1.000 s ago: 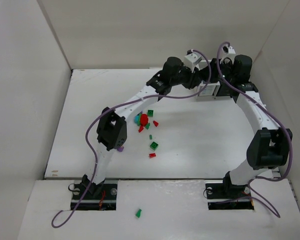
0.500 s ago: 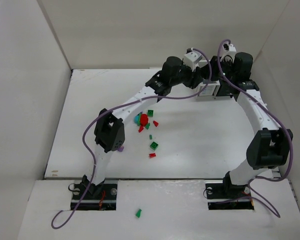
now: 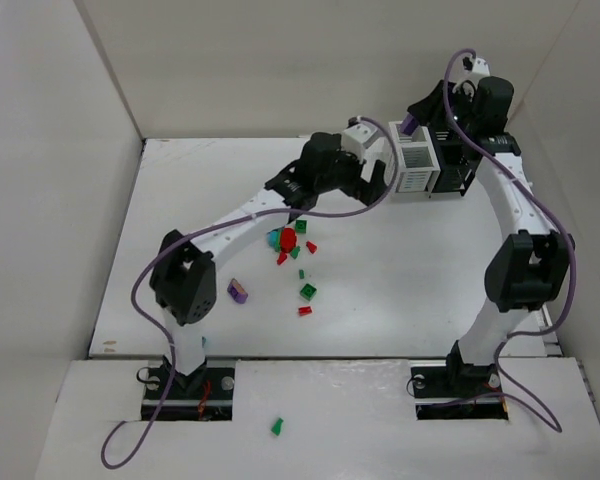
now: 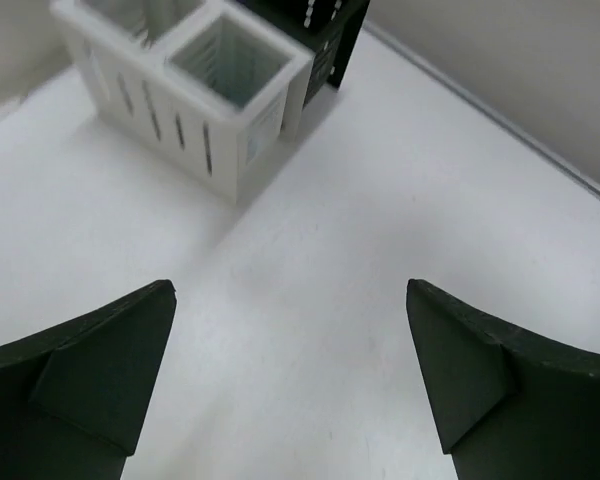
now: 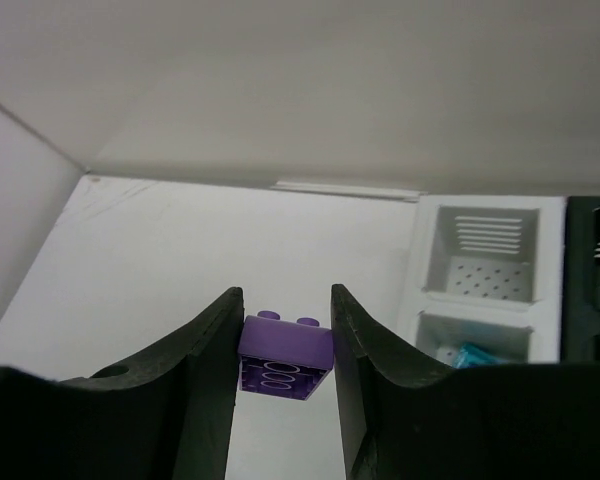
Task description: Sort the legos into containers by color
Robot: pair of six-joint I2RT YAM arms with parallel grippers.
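Top external: small red, green and teal plastic bricks (image 3: 295,250) lie scattered on the white table (image 3: 430,270), well apart from the joined white and black slatted bins (image 3: 425,170) at its far edge.

Left wrist: the left gripper (image 4: 290,295) gapes wide and empty near the bins.

Right wrist: the right gripper (image 5: 286,300) clamps a purple studded brick (image 5: 286,358). A teal brick (image 5: 472,355) lies inside the white bin.

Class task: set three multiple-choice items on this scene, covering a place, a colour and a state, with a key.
1. Where is the lone green brick? A on the near ledge; B on a wall; C atop an arm.
2. The brick in the right end effector is: A red; B purple; C green.
3. The left end effector is: A open, empty; B shut on a brick; C shut, empty.
Key: 1 A, it lies alone there; 2 B, purple shows between its fingers; 3 A, fingers wide apart, nothing between.
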